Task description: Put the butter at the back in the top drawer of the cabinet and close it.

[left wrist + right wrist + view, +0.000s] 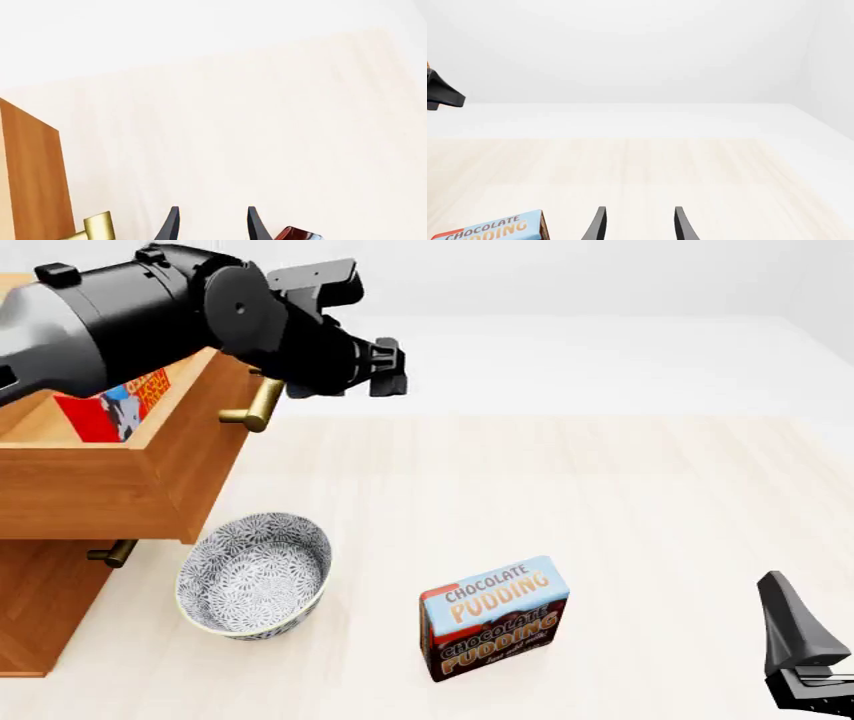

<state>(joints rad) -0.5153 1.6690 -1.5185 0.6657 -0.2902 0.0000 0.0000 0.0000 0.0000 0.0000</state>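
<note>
- The cabinet [54, 610] stands at the worktop's [601, 490] left edge, with the top drawer [127, 480] pulled out toward the middle.
- The butter [114, 405] stands inside that open drawer, partly hidden behind the left arm. Placing looks done; closing is what remains, I judge.
- The drawer's brass handle [254, 410] juts from its front, and the left tool [387, 367] hangs just above and to the right of it, clear of the butter and past the drawer's front. In its wrist view the fingers stand apart with nothing between them, so it is released.
- Shutting the drawer would likely need that tool brought against the drawer front or handle and pushed leftward.
- A patterned bowl [254, 575] sits below the drawer front, near the cabinet.
- The Chocolate Pudding box [494, 618] stands upright right of the bowl.
- The right tool [801, 660] waits at the near right corner, well apart from everything, fingers spread and empty.
</note>
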